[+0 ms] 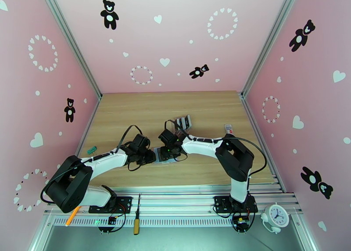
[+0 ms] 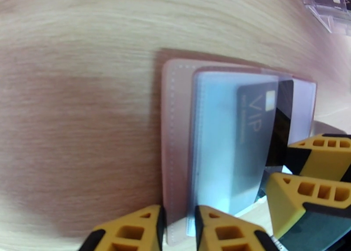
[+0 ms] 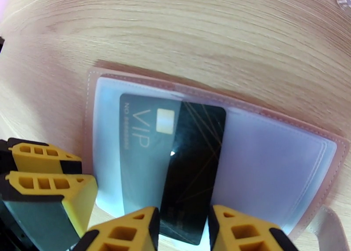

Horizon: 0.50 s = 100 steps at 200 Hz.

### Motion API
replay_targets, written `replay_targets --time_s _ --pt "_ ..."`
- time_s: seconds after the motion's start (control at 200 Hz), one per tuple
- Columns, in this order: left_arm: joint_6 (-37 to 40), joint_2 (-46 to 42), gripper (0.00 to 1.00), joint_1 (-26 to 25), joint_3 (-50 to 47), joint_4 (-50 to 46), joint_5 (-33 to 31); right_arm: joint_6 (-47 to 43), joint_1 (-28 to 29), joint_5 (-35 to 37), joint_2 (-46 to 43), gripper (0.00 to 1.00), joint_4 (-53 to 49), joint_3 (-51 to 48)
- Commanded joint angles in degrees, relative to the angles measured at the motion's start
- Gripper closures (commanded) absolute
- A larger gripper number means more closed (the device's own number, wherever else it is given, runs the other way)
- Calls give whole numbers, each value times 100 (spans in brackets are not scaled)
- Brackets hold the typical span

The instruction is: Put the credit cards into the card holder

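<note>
on the wood table (image 1: 210, 107), left hand (image 2: 177, 215) pinches card holder (image 2: 175, 138), right hand (image 3: 183, 215) grips credit card (image 3: 197, 159).

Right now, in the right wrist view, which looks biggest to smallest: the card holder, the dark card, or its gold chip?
1. card holder
2. dark card, clearly smaller
3. gold chip, tiny

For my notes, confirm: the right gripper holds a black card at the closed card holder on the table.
Not closed: the card holder lies open, as the right wrist view shows. The right gripper does hold the black card.
</note>
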Motion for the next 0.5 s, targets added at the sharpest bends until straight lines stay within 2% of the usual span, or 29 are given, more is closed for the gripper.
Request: replay_targets --time_s 0.0,0.496 --pt "-82 53 72 -58 -34 141 95 -57 55 -21 131 65 -167 205" --pt "-91 88 71 -59 1 158 43 -43 99 -111 219 65 -143 323"
